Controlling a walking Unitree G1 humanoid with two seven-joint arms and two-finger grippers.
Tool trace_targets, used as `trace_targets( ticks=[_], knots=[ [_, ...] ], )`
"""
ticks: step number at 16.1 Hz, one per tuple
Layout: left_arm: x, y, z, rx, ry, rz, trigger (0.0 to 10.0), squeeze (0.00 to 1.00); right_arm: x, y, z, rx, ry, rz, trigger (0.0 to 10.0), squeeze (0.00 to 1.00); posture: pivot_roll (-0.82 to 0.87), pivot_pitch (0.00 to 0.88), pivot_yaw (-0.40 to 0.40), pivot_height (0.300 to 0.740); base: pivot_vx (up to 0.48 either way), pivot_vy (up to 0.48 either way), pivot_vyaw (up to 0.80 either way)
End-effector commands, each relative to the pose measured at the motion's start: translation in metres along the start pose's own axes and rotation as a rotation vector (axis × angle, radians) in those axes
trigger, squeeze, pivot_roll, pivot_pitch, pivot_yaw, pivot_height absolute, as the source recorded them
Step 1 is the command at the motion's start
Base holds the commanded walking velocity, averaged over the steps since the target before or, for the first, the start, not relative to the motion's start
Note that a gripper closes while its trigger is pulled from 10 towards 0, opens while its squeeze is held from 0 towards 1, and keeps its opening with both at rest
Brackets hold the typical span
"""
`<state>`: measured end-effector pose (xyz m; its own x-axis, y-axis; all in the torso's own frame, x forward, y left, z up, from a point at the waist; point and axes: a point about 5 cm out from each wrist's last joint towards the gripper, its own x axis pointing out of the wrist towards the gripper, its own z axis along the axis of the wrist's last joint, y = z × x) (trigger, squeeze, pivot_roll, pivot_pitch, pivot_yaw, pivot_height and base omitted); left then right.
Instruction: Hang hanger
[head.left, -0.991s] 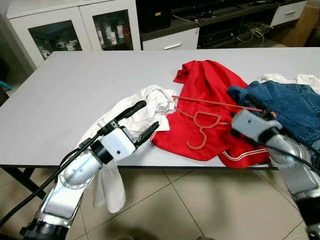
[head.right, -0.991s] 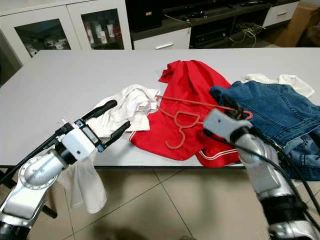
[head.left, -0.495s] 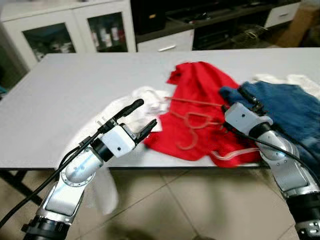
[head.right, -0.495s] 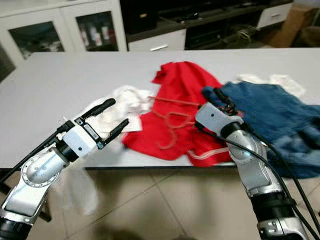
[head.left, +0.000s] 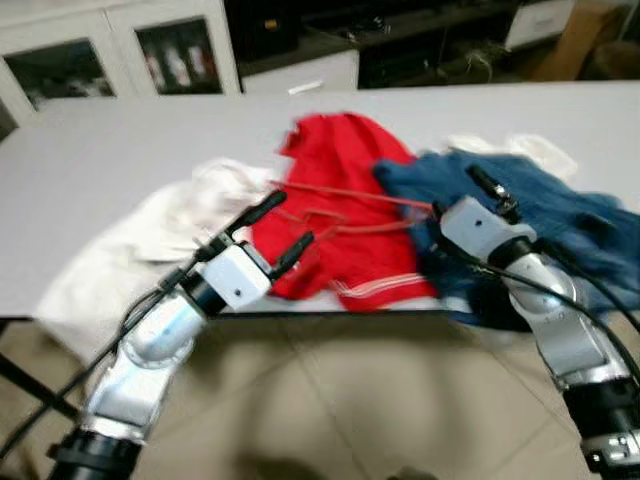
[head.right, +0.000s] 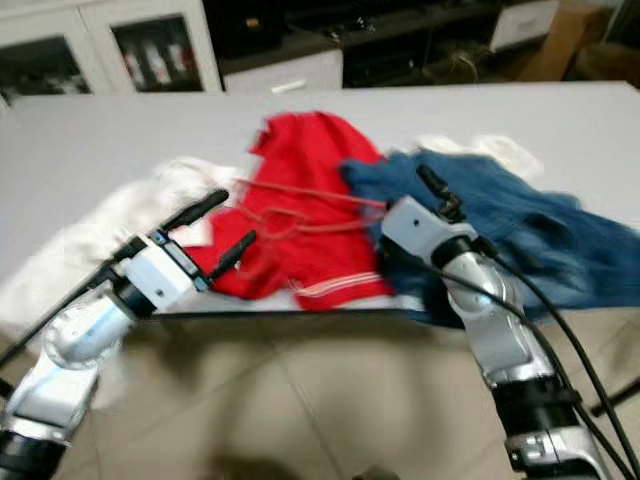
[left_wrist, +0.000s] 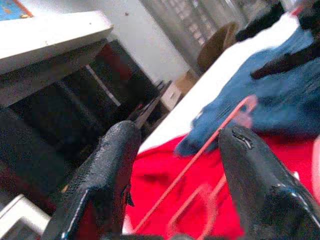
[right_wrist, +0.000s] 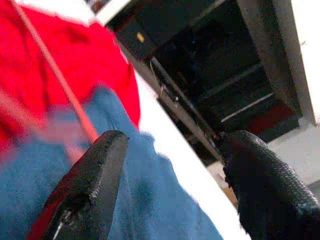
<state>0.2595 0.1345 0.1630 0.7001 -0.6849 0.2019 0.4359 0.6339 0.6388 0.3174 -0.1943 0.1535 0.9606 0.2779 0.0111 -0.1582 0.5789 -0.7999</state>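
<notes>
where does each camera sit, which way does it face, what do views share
Left eye, right eye: head, looking down at table; both arms show, left end effector, right end effector.
Left wrist: looks between its open fingers at hanger on red cloth, jeans.
Right wrist: open fingers, same hanger, jeans, cabinet.

Home living room, glass-door cabinet (head.left: 120, 55), clothes-strewn table (head.left: 110, 170)

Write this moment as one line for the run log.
hanger: on red shirt | left gripper: open, near table edge | right gripper: open, over jeans
</notes>
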Motion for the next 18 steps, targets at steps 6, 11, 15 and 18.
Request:
trace_targets(
  ticks=[6,11,15,18],
  knots=[
    [-0.0010,0.0012,0.0014,0.029,-0.001,-0.007,10.0,0.00,0.0019,-0.0031,0.0055,-0.001,-0.027,-0.013,10.0,0.00,-0.06,0.000,0.068,0.740,0.000,-0.376,0.00],
    [-0.0008,-0.0010,0.0017,0.019,0.000,-0.006,10.0,0.00,0.0037,-0.0012,0.0093,-0.010,-0.042,-0.001,10.0,0.00,-0.05,0.000,0.058,0.740,0.000,-0.065,0.28],
    [0.0008,-0.0042,0.0026,0.011,-0.002,-0.001,10.0,0.00,0.0061,0.0009,0.0096,0.002,-0.040,0.007,10.0,0.00,-0.05,0.000,0.051,0.740,0.000,0.000,0.58],
    [0.0018,-0.0025,0.0029,0.011,-0.005,0.009,10.0,0.00,0.0085,0.0008,0.0120,-0.017,-0.053,0.012,10.0,0.00,-0.05,0.000,0.048,0.740,0.000,0.000,0.00]
  ],
)
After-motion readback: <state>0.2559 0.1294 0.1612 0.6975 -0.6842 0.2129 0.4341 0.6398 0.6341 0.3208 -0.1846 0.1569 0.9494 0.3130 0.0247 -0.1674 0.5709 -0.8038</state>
